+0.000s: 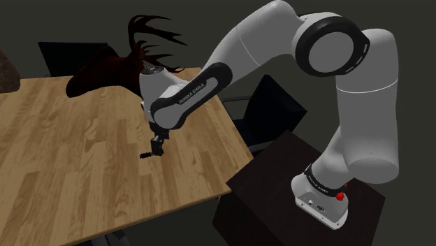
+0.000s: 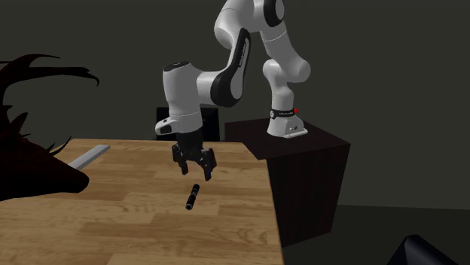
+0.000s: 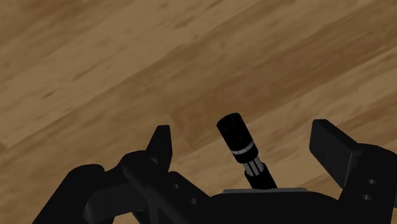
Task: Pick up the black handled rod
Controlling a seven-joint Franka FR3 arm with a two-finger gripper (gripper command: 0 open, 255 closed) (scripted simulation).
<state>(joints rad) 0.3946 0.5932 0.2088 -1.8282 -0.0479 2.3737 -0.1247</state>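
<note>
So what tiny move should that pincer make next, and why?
Probably a straight drop. The pincer hangs open above the black rod, which lies flat on the wooden table. In the wrist view the rod sits between the fingers, untouched. Lowering would likely bring them alongside it, ready to close.
</note>
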